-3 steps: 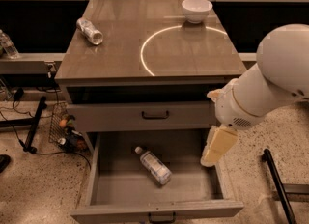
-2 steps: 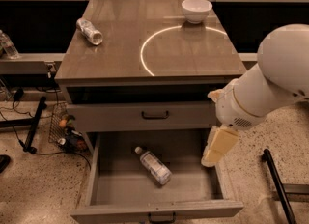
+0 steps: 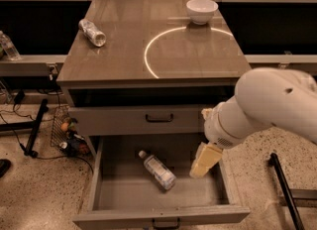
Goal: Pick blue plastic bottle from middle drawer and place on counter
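Note:
The blue plastic bottle (image 3: 157,170), clear with a white cap and a pale label, lies slantwise on the floor of the open middle drawer (image 3: 119,197). My gripper (image 3: 205,160), pale yellow at the end of the white arm, hangs over the drawer's right side. It is a short way right of the bottle and apart from it. The counter (image 3: 198,55) is the glossy grey-brown cabinet top with a thin white circle line.
A silver can lies at the counter's back left. A white bowl (image 3: 201,10) stands at its back right. The upper drawer front (image 3: 124,120) is closed. Cables and a wire basket (image 3: 64,127) sit on the floor at left, and a dark stand leg (image 3: 282,184) at right.
My gripper and arm have moved a little left and down, deeper over the open drawer's right side. The bottle has not moved.

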Tool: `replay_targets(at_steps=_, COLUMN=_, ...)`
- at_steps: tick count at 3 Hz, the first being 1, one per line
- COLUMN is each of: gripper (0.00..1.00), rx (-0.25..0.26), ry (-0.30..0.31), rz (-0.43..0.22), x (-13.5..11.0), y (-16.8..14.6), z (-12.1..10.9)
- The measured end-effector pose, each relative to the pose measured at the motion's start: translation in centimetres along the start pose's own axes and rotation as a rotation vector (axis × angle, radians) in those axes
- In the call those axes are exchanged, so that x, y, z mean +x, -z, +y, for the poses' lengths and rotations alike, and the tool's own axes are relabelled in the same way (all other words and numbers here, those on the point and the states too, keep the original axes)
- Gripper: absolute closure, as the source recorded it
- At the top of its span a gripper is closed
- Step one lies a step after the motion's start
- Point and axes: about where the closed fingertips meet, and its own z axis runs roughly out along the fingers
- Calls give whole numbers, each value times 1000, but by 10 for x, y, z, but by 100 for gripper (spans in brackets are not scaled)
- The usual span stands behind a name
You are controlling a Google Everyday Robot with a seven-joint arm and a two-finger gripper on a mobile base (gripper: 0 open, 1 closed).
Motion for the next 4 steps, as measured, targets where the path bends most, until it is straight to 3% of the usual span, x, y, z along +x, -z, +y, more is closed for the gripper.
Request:
replay_targets(at_steps=2, gripper=0, rx=61, ry=-76, rz=-62, x=3, y=-77, z=-20)
replay_targets(at_steps=3, gripper=0, rx=55, ry=-83, rz=-70, x=2, y=-84, z=-19)
replay_targets(at_steps=4, gripper=0, rx=11, ry=-133, rz=-123, x=-8, y=-131, z=-8)
